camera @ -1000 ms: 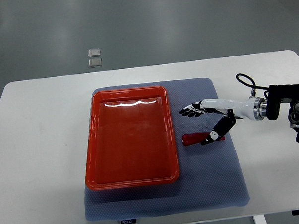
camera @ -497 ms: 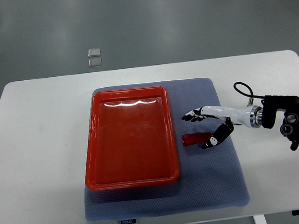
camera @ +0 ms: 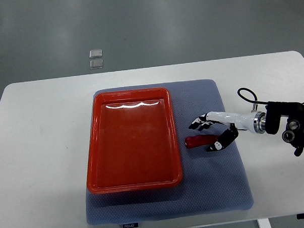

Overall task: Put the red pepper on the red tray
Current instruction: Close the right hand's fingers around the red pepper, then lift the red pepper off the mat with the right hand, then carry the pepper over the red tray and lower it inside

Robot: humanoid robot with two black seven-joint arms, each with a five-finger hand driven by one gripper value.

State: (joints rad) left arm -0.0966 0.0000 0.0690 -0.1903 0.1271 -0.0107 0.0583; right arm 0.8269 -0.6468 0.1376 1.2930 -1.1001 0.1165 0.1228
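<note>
Top view: a glossy red rectangular plastic tray lies empty on a blue-grey textured cloth mat spread over a white table. A small elongated red pepper lies on the mat just right of the tray, outside its rim. The right hand, white with black fingertips, reaches in from right of the tray, fingers spread wide above the pepper and thumb curled at its right end, not closed on it.

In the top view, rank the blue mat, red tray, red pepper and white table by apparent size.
1. white table
2. blue mat
3. red tray
4. red pepper, partly covered by the right hand
</note>
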